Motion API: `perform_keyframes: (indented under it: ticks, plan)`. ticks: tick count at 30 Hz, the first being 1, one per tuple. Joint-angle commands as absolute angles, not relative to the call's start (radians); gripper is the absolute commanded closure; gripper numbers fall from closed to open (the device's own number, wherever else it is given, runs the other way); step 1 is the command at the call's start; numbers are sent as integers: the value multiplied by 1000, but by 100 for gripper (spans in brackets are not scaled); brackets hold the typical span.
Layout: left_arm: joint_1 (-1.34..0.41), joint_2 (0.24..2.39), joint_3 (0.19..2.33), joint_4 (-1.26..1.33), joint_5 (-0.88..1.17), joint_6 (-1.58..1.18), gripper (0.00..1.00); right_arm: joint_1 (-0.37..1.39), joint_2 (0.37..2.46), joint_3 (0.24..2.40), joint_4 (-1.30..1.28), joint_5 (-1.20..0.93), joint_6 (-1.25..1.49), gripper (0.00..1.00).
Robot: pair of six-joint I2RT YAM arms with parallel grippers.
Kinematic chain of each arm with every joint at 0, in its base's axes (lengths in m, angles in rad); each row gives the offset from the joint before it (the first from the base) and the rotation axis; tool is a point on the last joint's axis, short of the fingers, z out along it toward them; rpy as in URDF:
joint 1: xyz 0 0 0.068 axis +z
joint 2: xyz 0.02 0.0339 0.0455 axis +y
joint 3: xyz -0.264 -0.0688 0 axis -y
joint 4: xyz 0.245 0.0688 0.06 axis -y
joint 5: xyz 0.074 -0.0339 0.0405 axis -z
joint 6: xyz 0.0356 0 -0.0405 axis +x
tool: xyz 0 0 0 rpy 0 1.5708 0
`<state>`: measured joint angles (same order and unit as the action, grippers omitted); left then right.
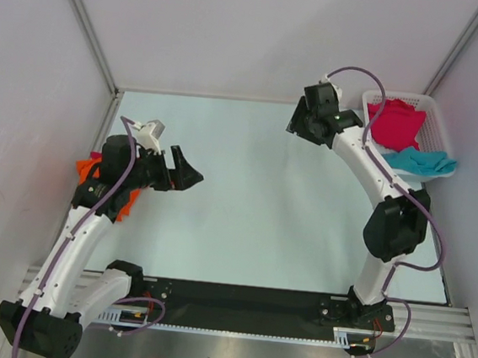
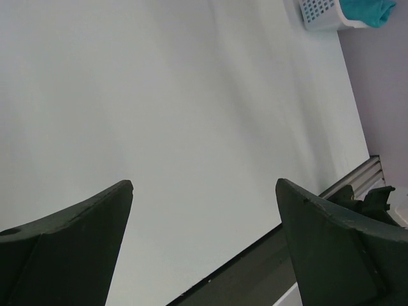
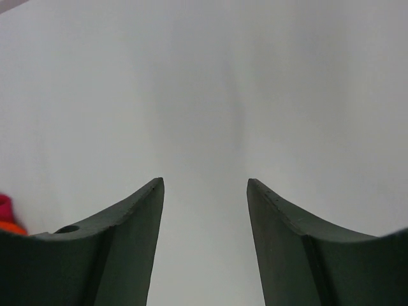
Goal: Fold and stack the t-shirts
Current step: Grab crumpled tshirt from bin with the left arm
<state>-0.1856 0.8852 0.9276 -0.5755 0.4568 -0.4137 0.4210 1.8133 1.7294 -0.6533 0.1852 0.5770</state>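
Observation:
The orange t-shirt (image 1: 84, 169) lies crumpled at the table's left edge, mostly hidden under my left arm. The magenta-red t-shirt (image 1: 394, 122) and the teal-blue t-shirt (image 1: 424, 161) lie bunched in the white lattice basket (image 1: 439, 109) at the back right. My left gripper (image 1: 188, 166) is open and empty over bare table, right of the orange shirt. My right gripper (image 1: 297, 121) is open and empty, left of the basket. The left wrist view shows its gripper (image 2: 204, 185) open, with the teal shirt (image 2: 370, 9) far off. The right wrist view shows its gripper (image 3: 204, 182) open.
Grey walls close in the table (image 1: 254, 197) on the left, back and right. A black rail (image 1: 244, 302) carries the arm bases at the near edge. A sliver of red and orange cloth (image 3: 5, 217) shows at the right wrist view's left edge.

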Motion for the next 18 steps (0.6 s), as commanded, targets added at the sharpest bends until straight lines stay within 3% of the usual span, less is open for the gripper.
perform_keyframes:
  ticks: [1, 8, 12, 18]
  plan:
    - [-172, 887, 954, -591, 494, -325, 0, 362, 1868, 1856, -844, 360, 550, 38]
    - [-160, 913, 953, -591, 506, -293, 0, 235, 1965, 1864, -844, 385, 594, 36]
    - [-156, 920, 937, -565, 526, -299, 1, 150, 2103, 1977, -908, 327, 612, 37]
    - [-155, 954, 905, -497, 564, -328, 0, 141, 2264, 2161, -1005, 495, 568, 38]
